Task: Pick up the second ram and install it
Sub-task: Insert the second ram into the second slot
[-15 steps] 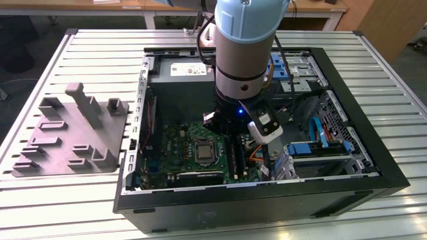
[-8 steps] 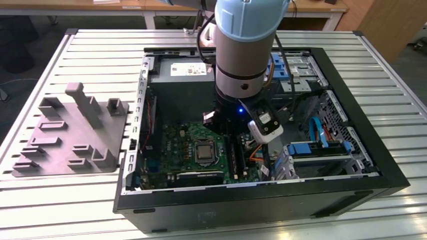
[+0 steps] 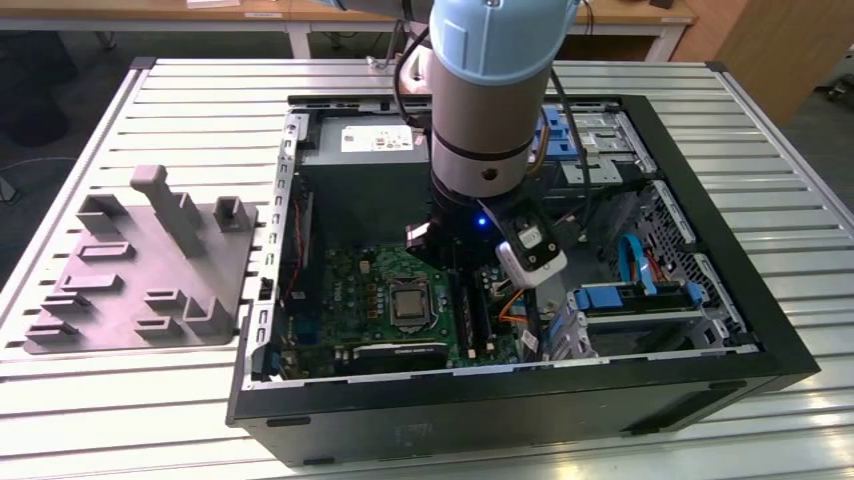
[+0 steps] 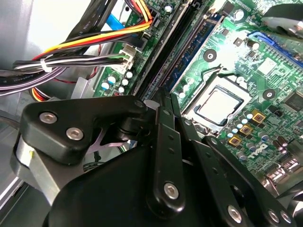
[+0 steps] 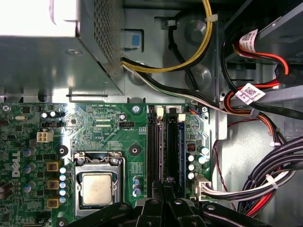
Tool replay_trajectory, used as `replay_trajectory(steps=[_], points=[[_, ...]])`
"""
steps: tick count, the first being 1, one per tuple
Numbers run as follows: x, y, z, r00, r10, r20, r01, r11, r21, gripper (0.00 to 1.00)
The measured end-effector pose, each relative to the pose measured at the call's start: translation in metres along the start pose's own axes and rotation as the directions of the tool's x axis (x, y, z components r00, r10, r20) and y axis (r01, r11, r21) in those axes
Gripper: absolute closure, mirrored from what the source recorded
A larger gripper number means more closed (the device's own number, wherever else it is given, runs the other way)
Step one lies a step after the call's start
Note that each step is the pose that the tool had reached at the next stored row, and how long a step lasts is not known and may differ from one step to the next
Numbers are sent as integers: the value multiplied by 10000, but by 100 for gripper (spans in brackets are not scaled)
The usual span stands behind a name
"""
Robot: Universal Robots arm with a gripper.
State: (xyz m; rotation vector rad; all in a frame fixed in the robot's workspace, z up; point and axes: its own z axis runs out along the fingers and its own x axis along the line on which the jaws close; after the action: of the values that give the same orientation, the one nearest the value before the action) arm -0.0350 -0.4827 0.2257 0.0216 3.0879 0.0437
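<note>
Black multi-link gripper point(image 4: 164, 94) sits low inside the case, fingers drawn together w/ barely a slit between them. Their tips are at the near end of the second ram point(image 4: 171, 49), a long thin dark-grey memory card seen edge-on, lying along the memory slots on the green motherboard point(image 5: 109, 123). Can't tell whether the tips actually pinch the card or just rest at it, nor if it's fully seated. Just beside the slots is the square silver metal CPU socket point(image 5: 97, 187), approx half the card's length. On the slots' other side a bundle of yellow, orange, red & black cables point(image 4: 94, 42) runs past, tied w/ white zip ties. In the exterior view the pale-blue and grey robot arm point(image 3: 494, 90) drops straight into the open black computer case point(image 3: 534, 400). Blue-tabbed drive brackets point(image 3: 614, 298) are toward that view's right and a grey metal power supply box point(image 3: 360, 145) is at the far end. Outside the case, on the exterior view's left, a grey moulded plate with upright blocks point(image 3: 147, 270) lies on the slatted metal table point(image 3: 200, 90). Wooden desks point(image 3: 134, 10) stand beyond.
</note>
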Motion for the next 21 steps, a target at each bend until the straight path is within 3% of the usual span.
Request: replay_trajectory(steps=[21], points=[[2, -13, 27, 10000, 1, 10, -1, 10000, -32, 89]])
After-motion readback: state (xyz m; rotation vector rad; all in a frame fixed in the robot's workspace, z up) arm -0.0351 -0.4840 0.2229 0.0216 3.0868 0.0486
